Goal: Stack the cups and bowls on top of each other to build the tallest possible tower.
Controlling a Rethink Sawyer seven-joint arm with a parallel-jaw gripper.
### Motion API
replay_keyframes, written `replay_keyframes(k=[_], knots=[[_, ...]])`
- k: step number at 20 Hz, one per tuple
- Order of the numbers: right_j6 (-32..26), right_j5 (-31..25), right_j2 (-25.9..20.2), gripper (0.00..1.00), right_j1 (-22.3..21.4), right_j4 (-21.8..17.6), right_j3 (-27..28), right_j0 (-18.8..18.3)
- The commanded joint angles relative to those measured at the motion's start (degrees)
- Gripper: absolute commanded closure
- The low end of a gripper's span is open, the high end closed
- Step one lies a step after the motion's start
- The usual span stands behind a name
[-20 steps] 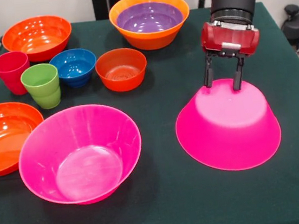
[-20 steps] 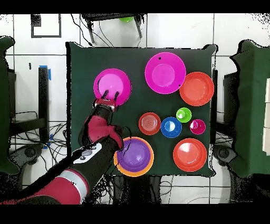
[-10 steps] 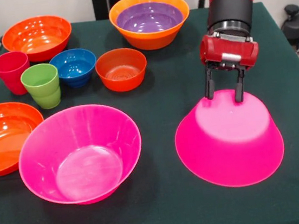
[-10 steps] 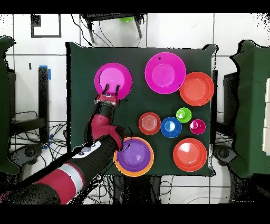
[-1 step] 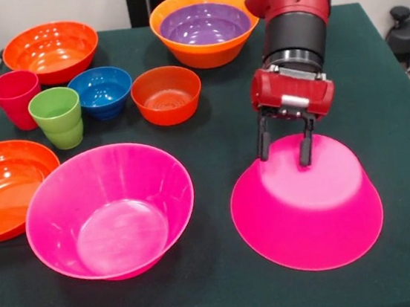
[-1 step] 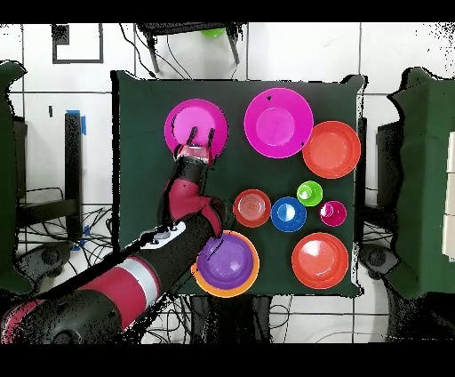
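Your arm is reaching down from above with the wrist tilted well off vertical. Your end effector is angled forward, its two black fingers standing spread apart with a clear gap between them.

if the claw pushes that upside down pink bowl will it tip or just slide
The upturned hot pink bowl probably slides rather than tips: its wide rim lies flat on the green tablecloth. Its glossy plastic looks light and slippery, so the open claw at its far edge may skid off.

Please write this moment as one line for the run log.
gripper: open, fingers on upturned pink bowl | tower: base only | purple bowl: inside orange bowl | cups: unstacked
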State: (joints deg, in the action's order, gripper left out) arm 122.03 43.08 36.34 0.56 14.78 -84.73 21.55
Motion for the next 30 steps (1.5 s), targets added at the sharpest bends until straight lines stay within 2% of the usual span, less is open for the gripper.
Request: replay_keyframes(k=[1,8,10,14,17,19,24,27,30], knots=[[-1.5,-9.3,-2.9,0.00,2.2,-4.9,4.2,-1.0],[-0.4,-17.5,-3.3,0.00,-2.9,-10.0,1.6,-0.2],[0.2,-20.1,-4.3,0.00,-5.3,-12.6,0.5,-0.3],[1.8,-26.4,-8.8,0.00,-13.0,-20.3,-2.2,-2.1],[3.4,-29.0,-14.5,0.00,-19.8,-27.2,-4.3,-5.7],[4.2,-29.9,-17.7,0.00,-22.6,-30.1,-5.0,-8.0],[5.2,-30.3,-22.9,0.00,-26.6,-34.6,-6.3,-12.2],[3.7,-34.3,-28.9,0.00,-28.7,-38.1,-8.1,-17.1],[2.3,-37.5,-31.5,0.00,-28.5,-39.2,-9.9,-20.2]])
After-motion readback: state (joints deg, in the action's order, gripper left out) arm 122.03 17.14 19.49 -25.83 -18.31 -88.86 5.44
